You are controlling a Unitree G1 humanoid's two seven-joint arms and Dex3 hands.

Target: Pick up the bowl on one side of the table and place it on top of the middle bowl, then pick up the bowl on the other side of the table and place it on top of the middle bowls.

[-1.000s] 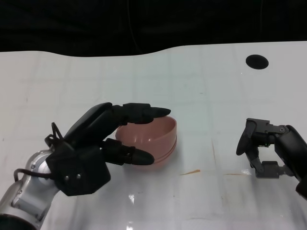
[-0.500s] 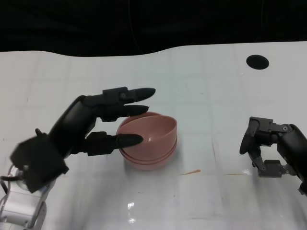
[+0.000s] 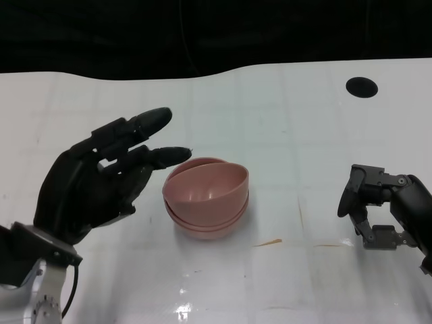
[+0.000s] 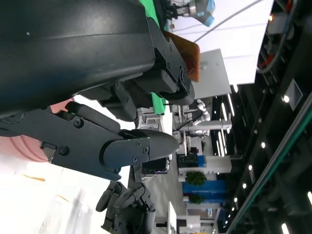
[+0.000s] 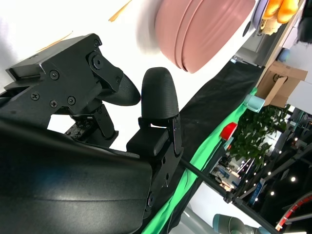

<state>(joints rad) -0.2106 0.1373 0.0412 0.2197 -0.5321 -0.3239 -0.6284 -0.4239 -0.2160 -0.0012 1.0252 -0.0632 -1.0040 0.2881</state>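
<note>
A stack of salmon-pink plastic bowls (image 3: 206,199) sits near the middle of the glossy white tabletop (image 3: 283,128), the topmost bowl tilted so that its far rim rides higher than the ones nested beneath it. The black left hand (image 3: 101,182) hovers at the stack's 9 o'clock, raised off the surface with its fingers (image 3: 145,123) spread apart and reaching toward 1 o'clock; it holds nothing, and its fingertips are well above the level of the top bowl's rim without touching it. The black right hand (image 3: 381,209) rests low at the stack's 3 o'clock, well apart from it, fingers curled inward around nothing. A small black round hole (image 3: 362,86) marks the tabletop at the stack's 1 o'clock, near the far edge.
</note>
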